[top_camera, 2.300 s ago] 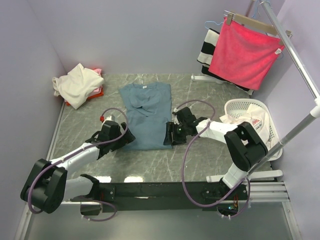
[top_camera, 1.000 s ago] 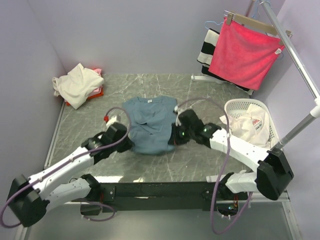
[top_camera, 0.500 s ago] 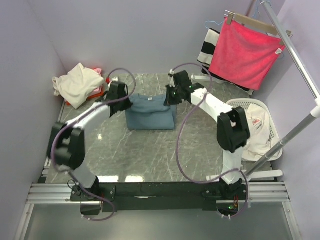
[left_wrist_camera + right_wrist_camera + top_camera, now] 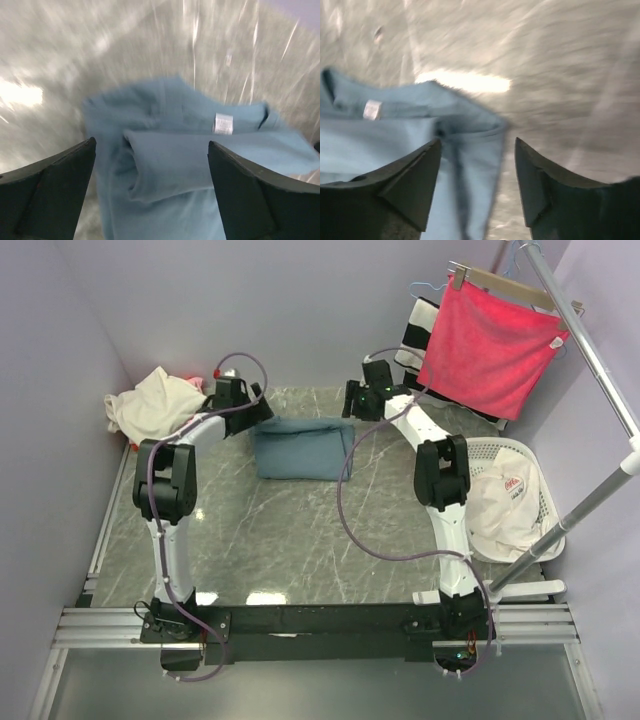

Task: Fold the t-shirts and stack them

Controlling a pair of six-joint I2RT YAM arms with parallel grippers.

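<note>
- Top external view, far left: a cream t-shirt (image 4: pixel 150 408) lies crumpled in a heap by the wall, unfolded. I can make out a pink-red cloth, likely a shirt, beneath it.
- Left gripper (image 4: pixel 258 412) hangs just beside the blue shirt's left end. The left wrist view shows its fingers (image 4: pixel 55 180) spread wide with nothing between them.
- Blue-grey t-shirt (image 4: pixel 300 448) lies nearly folded into a rectangle at the back middle of the table (image 4: pixel 300 550). The neck label shows on top in both wrist views. This one looks nearly done, and I judge it the base of the stack.
- Right gripper (image 4: pixel 350 405) hangs at the shirt's right end, its jaws apart and empty in the right wrist view.
- Striped cloth (image 4: pixel 412 335) and pink-red towel (image 4: pixel 490 340) hang on the rack; neither belongs to the task.
- White t-shirt with red print (image 4: pixel 505 508) sits bunched in the laundry basket (image 4: pixel 470 452), unfolded.
- Count: three t-shirts plainly seen, one nearly folded and two not. There are two grippers, one basket, one towel and one striped cloth.
- Judged progress: roughly a third done, with nothing stacked on the blue shirt yet.
</note>
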